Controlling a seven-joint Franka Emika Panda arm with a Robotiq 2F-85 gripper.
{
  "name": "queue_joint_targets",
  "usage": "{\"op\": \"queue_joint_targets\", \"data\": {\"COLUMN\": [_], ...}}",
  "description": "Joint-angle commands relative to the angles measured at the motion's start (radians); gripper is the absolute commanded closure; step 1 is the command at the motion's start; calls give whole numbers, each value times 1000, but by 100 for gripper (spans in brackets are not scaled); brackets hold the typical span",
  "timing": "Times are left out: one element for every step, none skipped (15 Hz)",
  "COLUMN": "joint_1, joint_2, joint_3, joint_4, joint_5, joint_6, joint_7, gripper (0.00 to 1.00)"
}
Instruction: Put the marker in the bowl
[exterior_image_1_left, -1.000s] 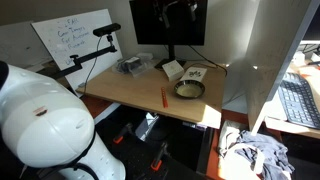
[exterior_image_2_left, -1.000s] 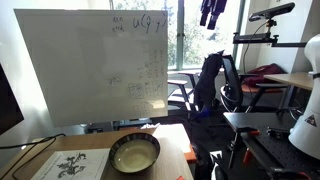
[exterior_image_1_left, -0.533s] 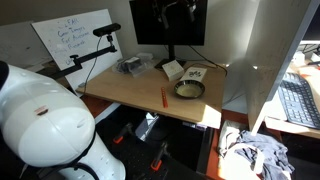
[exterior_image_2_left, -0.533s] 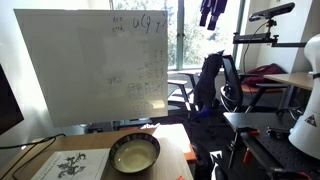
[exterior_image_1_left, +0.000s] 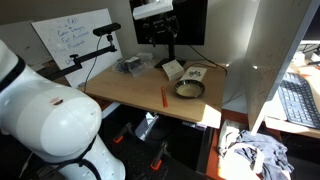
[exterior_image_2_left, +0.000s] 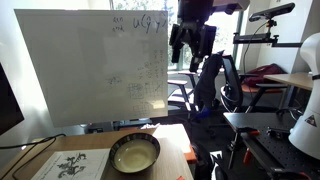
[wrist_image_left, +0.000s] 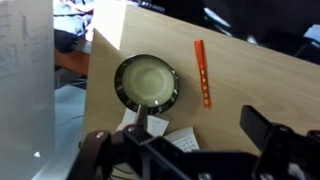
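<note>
The orange-red marker (exterior_image_1_left: 164, 96) lies flat on the wooden desk, a little apart from the bowl (exterior_image_1_left: 190, 89), which is dark-rimmed and empty. In the wrist view the marker (wrist_image_left: 203, 73) lies beside the bowl (wrist_image_left: 147, 82). My gripper (exterior_image_1_left: 165, 38) hangs high above the back of the desk, in front of the monitor, open and empty. It also shows in an exterior view (exterior_image_2_left: 192, 45), well above the bowl (exterior_image_2_left: 135, 153). In the wrist view its two fingers (wrist_image_left: 180, 140) stand wide apart with nothing between them.
A white flat box with dark print (exterior_image_1_left: 172, 70) and a printed paper (exterior_image_1_left: 196, 73) lie behind the bowl. A clear plastic item (exterior_image_1_left: 130, 65) sits at the desk's back corner. A monitor (exterior_image_1_left: 185, 20) stands behind, a whiteboard (exterior_image_2_left: 90, 65) to the side. The desk's front edge (exterior_image_1_left: 150, 112) is near the marker.
The arm has swung so that the gripper came down from the top edge and hangs lower over the back of the desk. Marker and bowl have not moved.
</note>
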Motion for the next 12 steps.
{"op": "queue_joint_targets", "data": {"joint_1": [21,24,25,24,24,26,27,18,19,20,19,18], "joint_2": [200,264,319,380,437,482,514,470,505,524,529,527], "joint_3": [35,54,71,90,106,124,135,138,145,147,147,147], "joint_4": [77,100,121,151,186,220,248,189,220,240,247,248], "joint_5": [16,12,12,9,16,19,14,0,-1,-1,-1,-1], "joint_6": [81,104,122,137,147,149,142,160,160,160,160,159], "joint_7": [-66,-58,-61,-54,-48,-34,-10,-13,-11,-11,-11,-11], "gripper": [0,0,0,0,0,0,0,0,0,0,0,0]}}
